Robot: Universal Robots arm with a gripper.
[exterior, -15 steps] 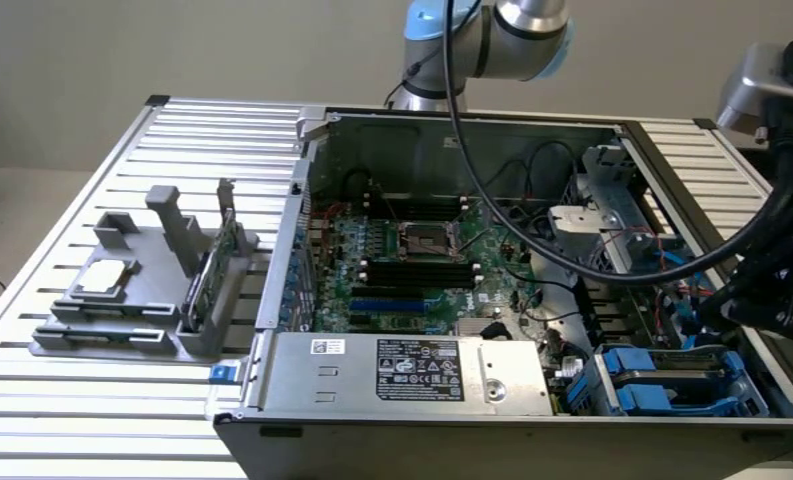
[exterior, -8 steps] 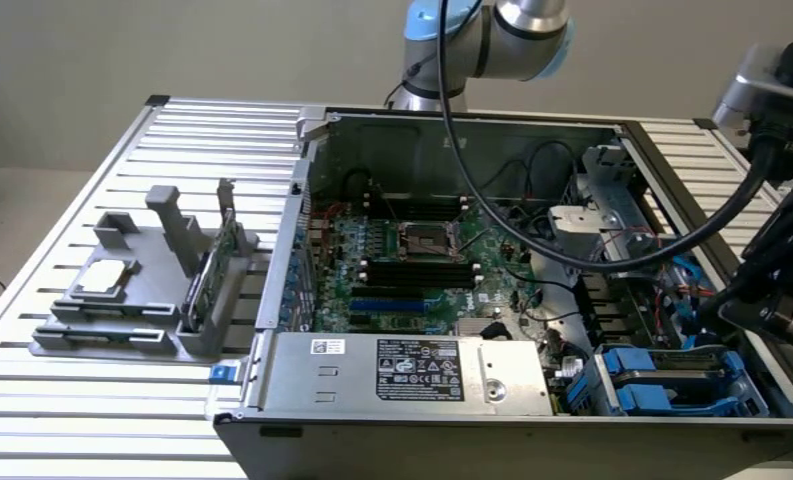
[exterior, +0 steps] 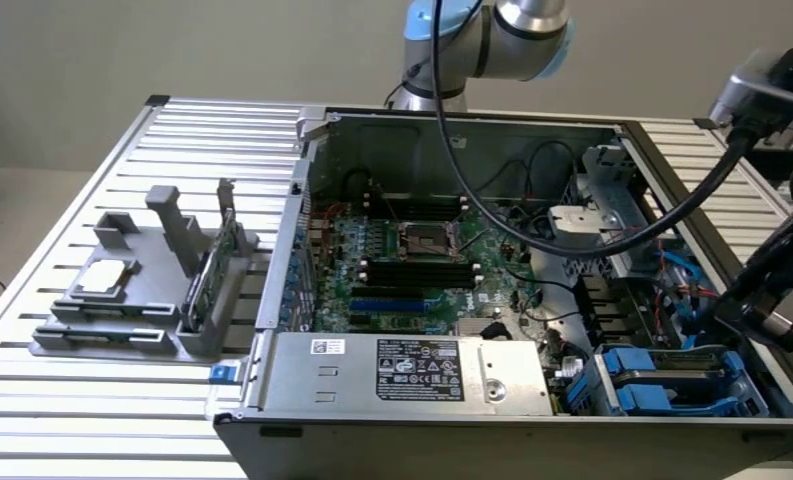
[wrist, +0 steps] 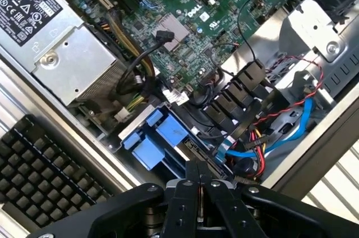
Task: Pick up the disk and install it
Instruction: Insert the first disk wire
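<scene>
On the exterior view's left, near that edge of the tabletop (exterior: 63, 210), a grey holder (exterior: 129, 335) carries a small silver processor (exterior: 107, 279) and an upright green card (exterior: 207, 275). The open computer case (exterior: 410, 150) fills the middle, with its power supply (exterior: 403, 370) along the near edge. In the case's near corner on the exterior view's right, the disk (exterior: 643, 380) sits in the drive bay between blue rails. The gripper (wrist: 199, 170) hangs just above it, clenched on nothing

Silver-blue arm (exterior: 532, 38), black gripper (wrist: 199, 175)
</scene>
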